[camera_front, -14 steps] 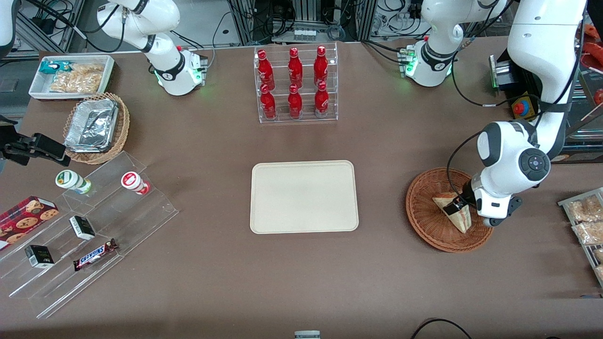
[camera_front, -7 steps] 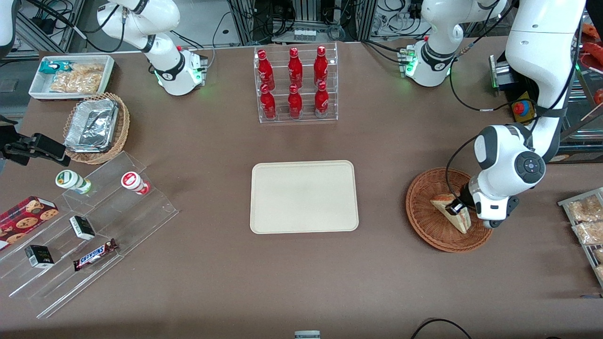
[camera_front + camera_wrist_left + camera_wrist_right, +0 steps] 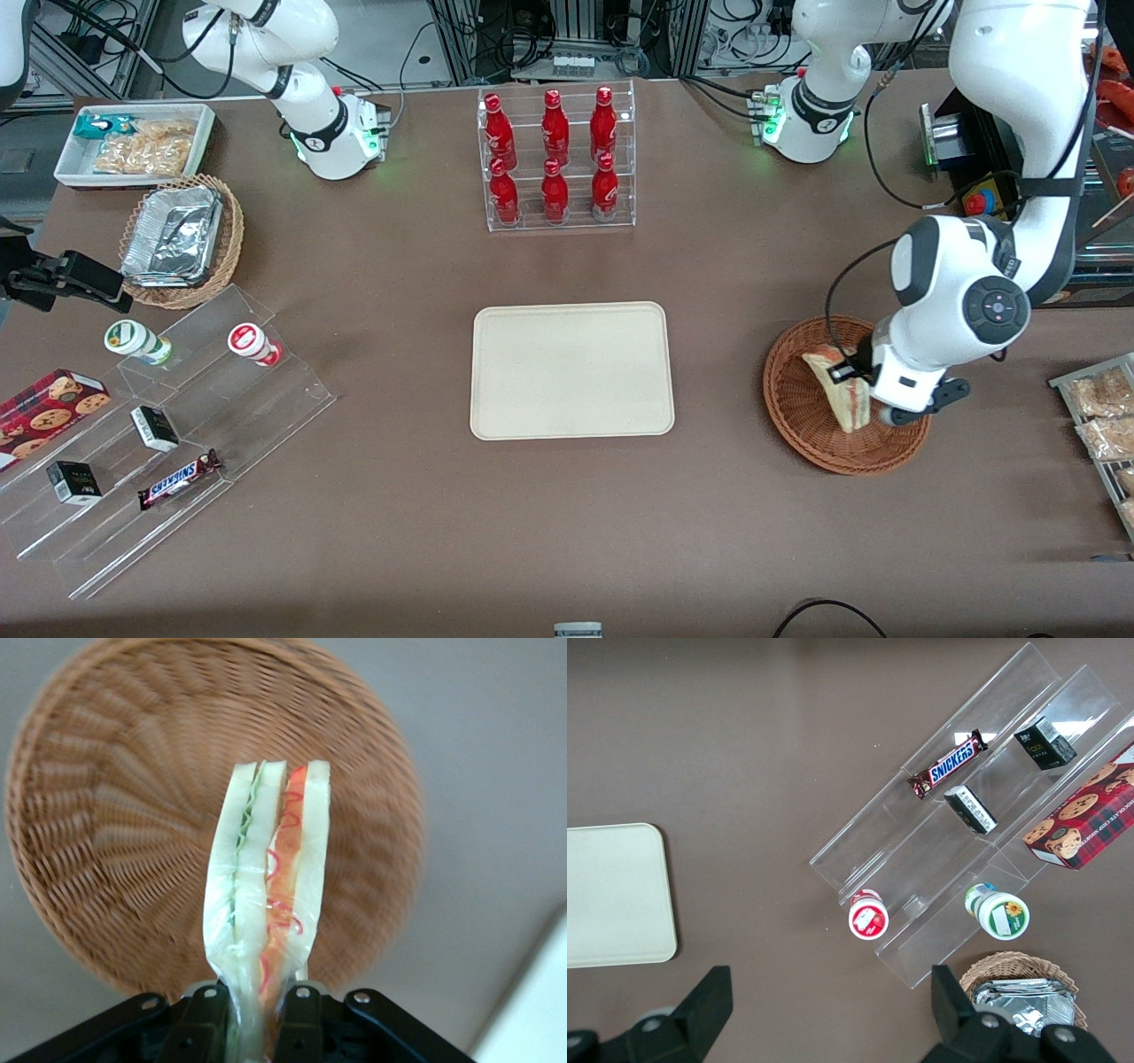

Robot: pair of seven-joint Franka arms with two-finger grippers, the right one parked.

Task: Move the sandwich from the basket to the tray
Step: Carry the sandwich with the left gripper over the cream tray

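My left gripper (image 3: 852, 376) hangs over the reddish-brown wicker basket (image 3: 797, 416) and is shut on the sandwich (image 3: 840, 394), a pale bread wedge wrapped in clear film. The wedge is lifted and tilted up above the basket floor. In the left wrist view the sandwich (image 3: 266, 895) stands on edge, green and red filling showing, pinched between the black fingers (image 3: 301, 1019) of the gripper (image 3: 258, 1019), with the basket (image 3: 115, 833) below it. The cream-beige tray (image 3: 571, 369) lies flat at the table's middle, bare, a short way from the basket toward the parked arm's end.
A clear rack of red bottles (image 3: 555, 159) stands farther from the front camera than the tray. Packets on a rack (image 3: 1103, 416) lie beside the basket at the working arm's end. Acrylic steps with snacks (image 3: 168, 425), a tan basket of foil trays (image 3: 177, 239) and a white bin (image 3: 133, 142) sit toward the parked arm's end.
The gripper, shut on the sandwich throughout, has risen and shifted a little toward the tray; the wedge has lifted off the basket floor and tipped more upright.
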